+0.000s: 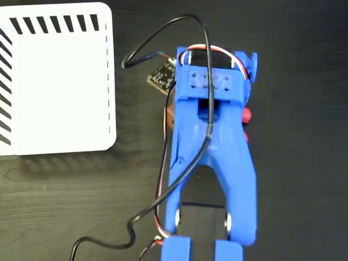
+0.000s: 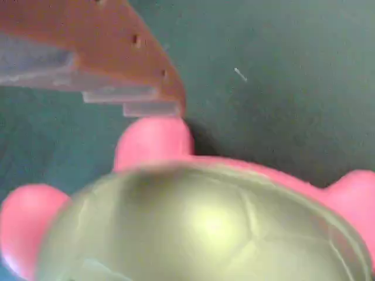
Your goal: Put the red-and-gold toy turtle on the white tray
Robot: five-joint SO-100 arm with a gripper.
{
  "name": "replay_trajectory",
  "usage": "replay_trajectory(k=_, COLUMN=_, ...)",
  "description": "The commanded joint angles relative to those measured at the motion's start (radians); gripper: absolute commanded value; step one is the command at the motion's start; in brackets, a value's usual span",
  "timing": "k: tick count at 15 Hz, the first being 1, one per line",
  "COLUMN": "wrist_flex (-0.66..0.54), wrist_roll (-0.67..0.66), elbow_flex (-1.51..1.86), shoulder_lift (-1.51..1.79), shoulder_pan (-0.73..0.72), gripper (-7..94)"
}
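The red-and-gold toy turtle (image 2: 205, 228) fills the lower half of the wrist view, very close, with its gold shell and pink-red feet on the dark table. One orange-brown finger (image 2: 117, 52) reaches in from the upper left, and its tip sits against a red knob of the turtle. The other finger is hidden. In the fixed view the blue gripper (image 1: 209, 103) hangs right over the turtle (image 1: 247, 115), of which only red bits show at the arm's right edge. The white tray (image 1: 54, 81) lies at the upper left, well apart from the gripper.
A black cable (image 1: 163, 32) loops from the wrist toward the tray and down the arm's left side. A small circuit board (image 1: 162, 76) sticks out at the gripper's left. Dark table (image 1: 304, 163) surrounds the arm.
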Motion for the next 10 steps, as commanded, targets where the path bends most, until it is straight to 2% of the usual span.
replay_trajectory(k=1, wrist_flex=-0.014, wrist_roll=0.009, elbow_flex=-0.009, shoulder_lift=0.018, shoulder_pan=0.018, gripper=71)
replay_trajectory(k=10, wrist_flex=-0.069, wrist_roll=0.012, elbow_flex=-0.034, shoulder_lift=-0.037, shoulder_pan=0.057, gripper=70)
